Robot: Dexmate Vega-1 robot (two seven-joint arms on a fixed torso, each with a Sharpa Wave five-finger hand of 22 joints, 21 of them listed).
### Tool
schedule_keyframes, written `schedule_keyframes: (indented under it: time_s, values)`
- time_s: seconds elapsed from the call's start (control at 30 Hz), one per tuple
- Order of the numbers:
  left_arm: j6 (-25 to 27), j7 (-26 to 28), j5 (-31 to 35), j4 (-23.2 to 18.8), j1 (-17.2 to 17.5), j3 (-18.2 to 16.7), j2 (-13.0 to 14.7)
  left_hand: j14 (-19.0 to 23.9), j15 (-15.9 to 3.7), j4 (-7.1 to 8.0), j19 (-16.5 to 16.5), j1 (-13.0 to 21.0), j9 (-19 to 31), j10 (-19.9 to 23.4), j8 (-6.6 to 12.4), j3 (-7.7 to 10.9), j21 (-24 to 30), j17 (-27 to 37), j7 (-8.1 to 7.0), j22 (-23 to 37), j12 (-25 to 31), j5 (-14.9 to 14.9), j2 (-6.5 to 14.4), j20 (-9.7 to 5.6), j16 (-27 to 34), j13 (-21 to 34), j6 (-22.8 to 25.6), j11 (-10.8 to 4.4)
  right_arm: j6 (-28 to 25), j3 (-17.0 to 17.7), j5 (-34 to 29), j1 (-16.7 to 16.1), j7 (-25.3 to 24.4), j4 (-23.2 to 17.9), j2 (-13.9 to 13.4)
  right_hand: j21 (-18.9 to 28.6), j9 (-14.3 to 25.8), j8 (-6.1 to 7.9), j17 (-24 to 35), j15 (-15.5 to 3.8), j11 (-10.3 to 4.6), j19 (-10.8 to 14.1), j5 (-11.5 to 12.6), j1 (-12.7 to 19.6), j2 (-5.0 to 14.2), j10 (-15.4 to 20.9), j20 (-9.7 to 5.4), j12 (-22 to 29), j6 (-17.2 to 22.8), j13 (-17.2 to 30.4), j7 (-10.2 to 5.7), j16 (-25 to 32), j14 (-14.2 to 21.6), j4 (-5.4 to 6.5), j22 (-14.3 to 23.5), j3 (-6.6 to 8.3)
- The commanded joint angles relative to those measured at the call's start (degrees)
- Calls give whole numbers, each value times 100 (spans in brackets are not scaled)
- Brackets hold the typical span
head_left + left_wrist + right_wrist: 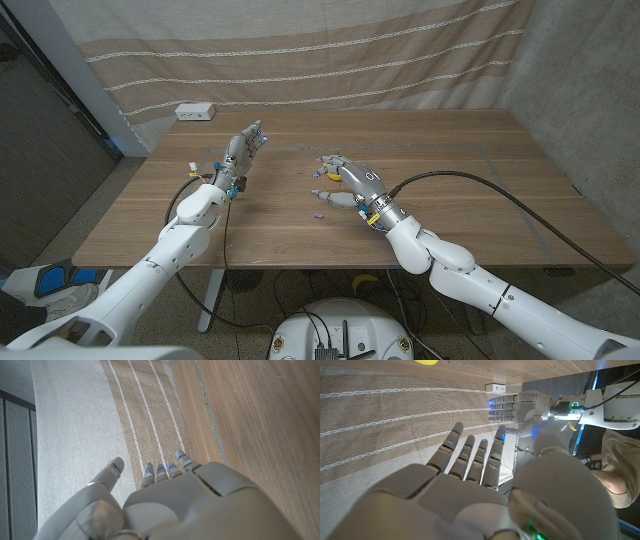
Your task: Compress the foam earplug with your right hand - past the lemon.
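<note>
Wooden table [470, 190] carries the scene; the right hand [345, 180] hovers near its middle, fingers spread apart and holding nothing, palm facing across toward the left hand [240, 150]. A tiny purple speck [318, 214] lies on the table just beside the right hand's near side; probably the foam earplug, too small to confirm. The lemon [426, 362] appears as a yellow sliver at the edge of the right wrist view; in the head view the right hand sits over that area, so their exact relation cannot be told. Judgement: the right hand is open and raised because it is lining up for a press or pinch, not yet touching anything. The left hand is held level at the far left of the table, fingers apart and straight, empty, likely parked out of the way. The right wrist view adds the left hand seen front-on, a white power strip [496, 388] and a person's sleeve [620, 470] at the side. The left wrist view [200, 505] adds the striped curtain [145, 415] and bare table grain. The head view alone gives the layout.
</note>
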Motion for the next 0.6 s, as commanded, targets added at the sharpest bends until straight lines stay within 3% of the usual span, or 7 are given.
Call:
schedule_keyframes:
  time_s: [0.03,0.6]
  values:
    - [-22,-41,-4,-13,25,-16,30,-11,-14,25,37,-61,19,-6,18,28,-25,15,-13,7,3,35,327,21,25,29,52,16,-140,-132,-38,71,-22,172,85,0,37,66,27,-546,-17,47,1,97,6,42,-10,58,75,28,-31,29,-7,14,15,-39]
    - [-48,-86,-22,26,27,-17,25,-9,-20,54,56,-81,19,-2,17,46,-67,18,-14,8,4,43,327,18,26,28,58,15,-352,-326,-98,125,162,194,81,-42,147,161,71,-529,20,3,-28,200,29,-30,-3,35,-30,68,-29,40,-55,18,19,-99]
